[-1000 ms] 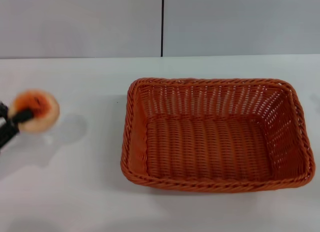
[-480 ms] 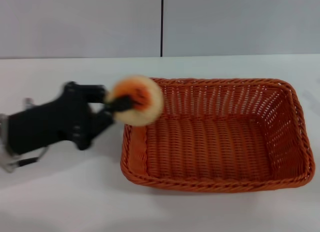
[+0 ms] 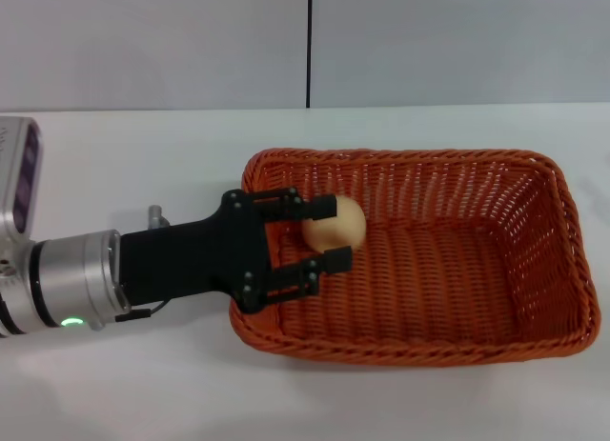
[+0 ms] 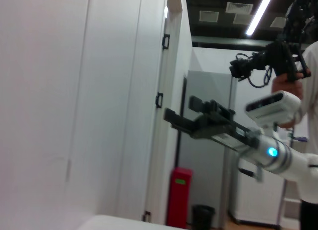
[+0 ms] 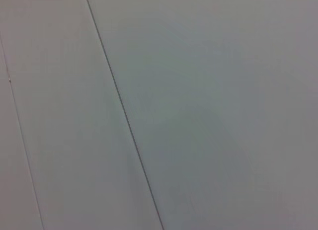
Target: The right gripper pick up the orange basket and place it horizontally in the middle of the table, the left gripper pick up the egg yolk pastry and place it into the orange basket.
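The orange basket (image 3: 534, 270) lies lengthwise on the white table (image 3: 143, 155), right of centre. My left gripper (image 3: 338, 233) reaches in over the basket's left rim, open. The egg yolk pastry (image 3: 335, 222) sits between its spread fingertips (image 3: 324, 207), inside the basket near the far left corner, with its plain beige side showing. My right gripper (image 4: 180, 107) does not show in the head view. The left wrist view shows it farther off, raised in the air on its white arm, with its fingers apart and holding nothing.
A pale wall with a dark vertical seam (image 3: 309, 46) runs behind the table. The right wrist view shows only a plain grey panel (image 5: 198, 115). A red bin (image 4: 179, 195) and a person (image 4: 308, 66) stand in the room beyond.
My left arm has carried the pastry rightward from the table's left side to over the basket's left rim. The fingers have spread and the pastry has turned beige side up inside the basket.
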